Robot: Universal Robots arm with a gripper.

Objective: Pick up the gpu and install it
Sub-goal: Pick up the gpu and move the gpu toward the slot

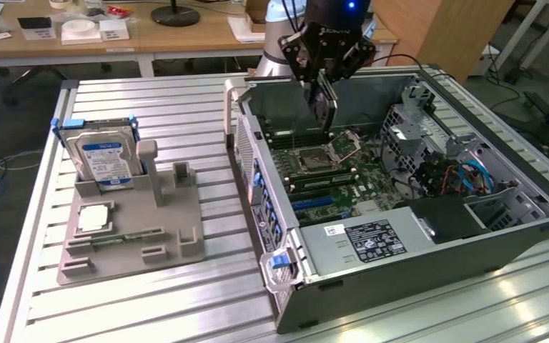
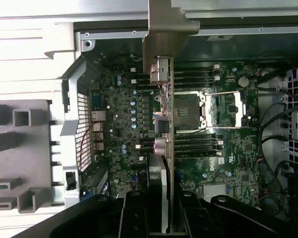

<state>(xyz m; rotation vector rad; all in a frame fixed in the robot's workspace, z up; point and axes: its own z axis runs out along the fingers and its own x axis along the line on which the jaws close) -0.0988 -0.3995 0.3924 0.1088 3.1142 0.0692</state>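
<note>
The arm comes down from above over the open computer case [image 1: 427, 275], its wrist pointing straight down so that the hand [image 1: 324, 71] hangs just above the case's upper opening. The hand's two dark fingers [image 2: 134, 213] are closed part-way, pinching the gpu [image 1: 326, 103] between them by its broad faces. The card is held on edge and looks like a narrow dark blade in the exterior view, reaching down from the fingers toward the green motherboard [image 1: 337, 182]. Its lower end sits above the area of the square processor socket [image 1: 311, 158]; whether it touches the board cannot be told. In the wrist view the gpu [image 2: 168, 129] is again seen edge-on, running away from the fingers across the motherboard [image 2: 228, 148] just beside the socket [image 2: 186, 111]. Its grey metal bracket [image 2: 166, 29] shows at the far end, over the case's wall. On the ribbed metal counter [image 1: 160, 114], well apart from the case toward the exterior view's left, a grey holder [image 1: 174, 236] carries an upright hard drive [image 1: 103, 161] with a blue and white label. A small green memory stick [image 1: 112, 239] lies flat in the holder.
</note>
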